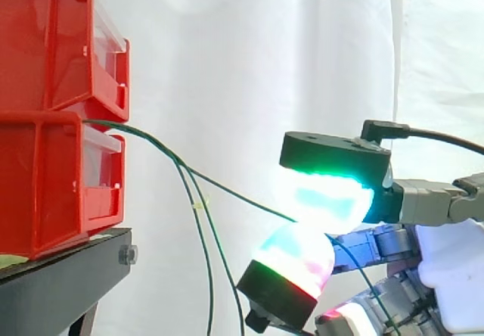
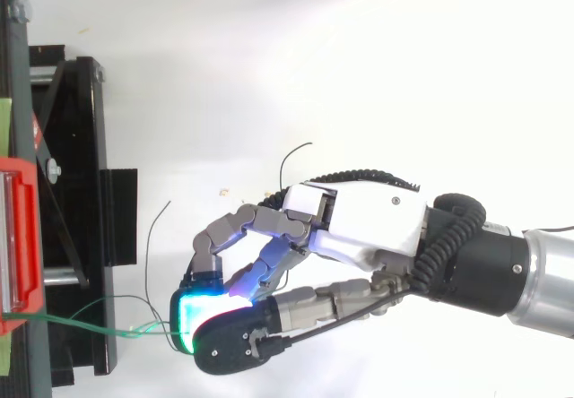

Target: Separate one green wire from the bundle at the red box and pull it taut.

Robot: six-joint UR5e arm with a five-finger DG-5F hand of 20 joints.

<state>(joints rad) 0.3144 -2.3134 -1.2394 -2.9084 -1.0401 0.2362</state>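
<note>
Robot hand (image 2: pixel 359 223), glowing pads (image 1: pixel 329 200) pinching one thin green wire (image 1: pixel 240 197) | wire curving toward stacked red plastic bins (image 1: pixel 45 192) beyond pads | risk: pull slides wire through rounded pads

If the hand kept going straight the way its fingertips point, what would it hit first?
The hand, pinching one green wire, would likely brush the hanging green wires first, then the lower red bin; depth is unclear.

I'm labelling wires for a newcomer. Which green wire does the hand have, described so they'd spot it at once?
Start at the stacked red bins, where the green bundle emerges between the two. One wire slants rightward to the hand, pinched between its glowing pads. Its neighbours hang downward, loose.
</note>
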